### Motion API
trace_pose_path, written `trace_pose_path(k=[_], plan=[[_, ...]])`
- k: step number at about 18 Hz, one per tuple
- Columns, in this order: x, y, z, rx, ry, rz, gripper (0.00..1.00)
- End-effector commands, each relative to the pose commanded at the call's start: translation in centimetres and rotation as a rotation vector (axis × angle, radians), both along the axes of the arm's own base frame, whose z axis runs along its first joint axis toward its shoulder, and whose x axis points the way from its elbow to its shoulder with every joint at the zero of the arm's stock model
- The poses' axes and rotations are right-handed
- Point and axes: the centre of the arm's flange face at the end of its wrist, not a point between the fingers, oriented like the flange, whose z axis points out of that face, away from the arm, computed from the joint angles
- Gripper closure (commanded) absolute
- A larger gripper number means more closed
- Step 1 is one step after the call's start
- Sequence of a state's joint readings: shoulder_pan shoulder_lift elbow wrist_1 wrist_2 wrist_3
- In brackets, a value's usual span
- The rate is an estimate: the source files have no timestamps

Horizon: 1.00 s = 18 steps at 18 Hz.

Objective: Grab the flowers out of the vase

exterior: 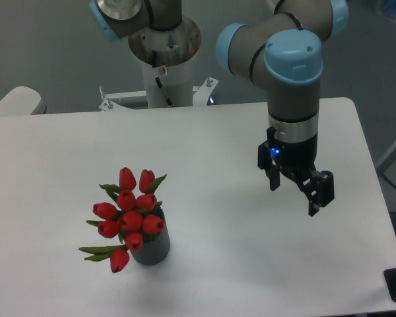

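Observation:
The flowers (pixel 130 213), a bunch of red closed tulip buds with green leaves, stand in the vase (pixel 152 250), a small dark grey ribbed cylinder at the front left of the white table. One bud droops over the vase's left side. My gripper (pixel 296 193) hangs above the table well to the right of the bunch, apart from it. Its two black fingers are spread, open, with nothing between them.
The white table (pixel 204 152) ends at its right edge close beside the gripper and at the front edge just below the vase. The arm's white base column (pixel 165 66) stands behind the table's far edge. A pale rounded object (pixel 16 102) sits at far left.

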<state>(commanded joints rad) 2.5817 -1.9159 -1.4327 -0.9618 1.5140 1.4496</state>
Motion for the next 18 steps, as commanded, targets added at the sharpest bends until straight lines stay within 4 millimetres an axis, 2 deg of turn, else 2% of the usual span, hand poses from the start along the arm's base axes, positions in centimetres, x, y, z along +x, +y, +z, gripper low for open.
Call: trace_pose_path(k=[2,15,18], plan=[[0.3,-0.2,-1.0,-0.010,-0.015,-0.006,0.00],[0.9,-0.3,-0.7,-0.006,-0.031,0.002,0.00],[1.3,-0.6,-1.8,-0.015,-0.053,0.002,0.00]])
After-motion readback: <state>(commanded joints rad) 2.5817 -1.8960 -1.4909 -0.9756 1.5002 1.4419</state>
